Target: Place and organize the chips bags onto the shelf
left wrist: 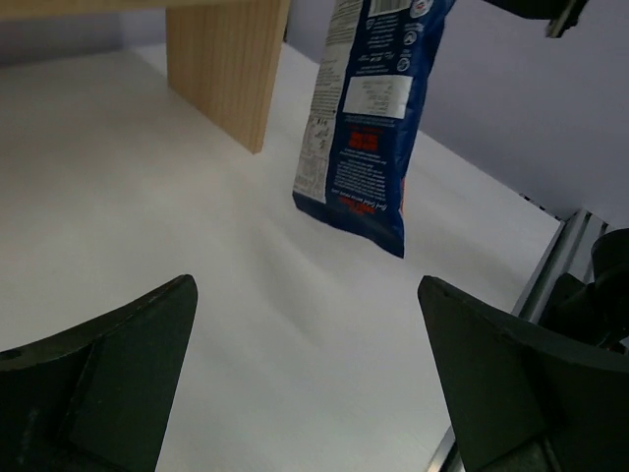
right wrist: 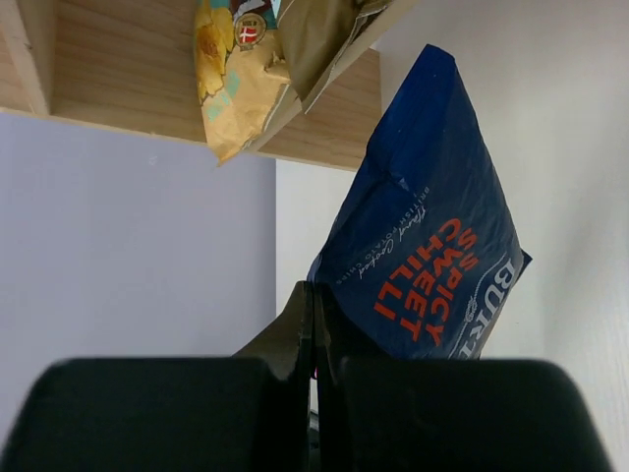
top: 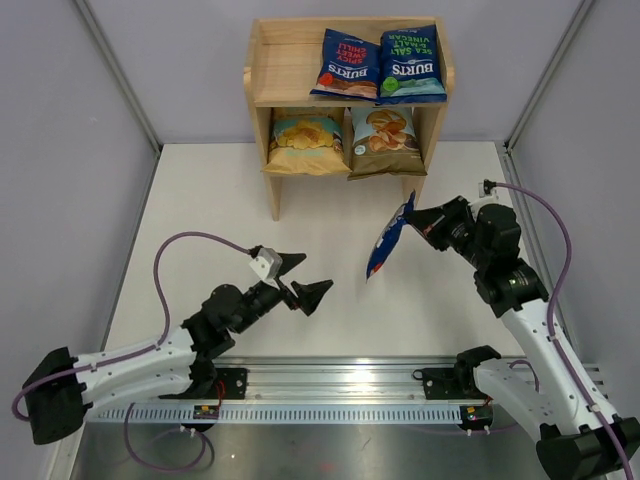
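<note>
The right end effector [top: 414, 220] is pinched shut on the top edge of a dark-blue chilli bag [top: 387, 242]. The bag hangs from it, tilted, in front of the shelf [top: 264, 62], toward its right side. In the left wrist view the bag's lower corner looks clear of the white tabletop [left wrist: 147, 197]. In the right wrist view the fingers [right wrist: 313, 329] meet on the bag's edge.

The left end effector [top: 318, 271] holds nothing. Its jaws are spread wide, raised over the tabletop and well apart from the hanging bag, with the fingers pointing toward it.

Four bags are on the shelf. On the top tier a red-lettered blue bag [top: 347, 62] lies just beside a green-lettered blue bag [top: 411, 65], both toward the right. On the lower tier a yellow bag [top: 305, 140] sits to the left of a light-blue and brown bag [top: 385, 140], their bottom edges sticking out past the front.
</note>
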You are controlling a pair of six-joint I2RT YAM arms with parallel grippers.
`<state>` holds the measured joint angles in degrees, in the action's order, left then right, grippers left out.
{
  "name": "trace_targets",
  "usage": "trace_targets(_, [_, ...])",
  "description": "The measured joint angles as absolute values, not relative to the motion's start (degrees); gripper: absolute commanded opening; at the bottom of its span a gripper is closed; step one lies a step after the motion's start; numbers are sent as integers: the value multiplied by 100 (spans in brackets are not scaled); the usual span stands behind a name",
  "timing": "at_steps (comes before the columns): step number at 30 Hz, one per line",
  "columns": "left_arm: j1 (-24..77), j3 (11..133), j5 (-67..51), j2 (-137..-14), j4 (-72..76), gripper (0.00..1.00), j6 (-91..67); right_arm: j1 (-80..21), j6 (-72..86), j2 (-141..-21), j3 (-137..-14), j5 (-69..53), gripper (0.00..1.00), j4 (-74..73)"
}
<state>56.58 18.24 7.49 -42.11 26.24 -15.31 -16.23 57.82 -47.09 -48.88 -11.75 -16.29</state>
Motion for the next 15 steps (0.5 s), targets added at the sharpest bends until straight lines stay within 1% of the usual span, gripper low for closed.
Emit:
trace_targets(4, [5990,1431,674,-4912,4480,99,-521,-1627,5994,-4650,-4893,-1170,0,-1535])
trace_targets(8, [6329,1380,729,-5828,5760,99,390,-1632,6285,-4488,-4893,-1181,0,-1347])
trace_targets(11, [6683,1483,974,-6536,6436,99,1052,-1636,6436,-4416,-4895,-1291,0,-1184])
trace_targets(15, [7131,1883,1319,-7345,6799,99,1813,-1658,6589,-4372,-4897,-1413,0,-1107])
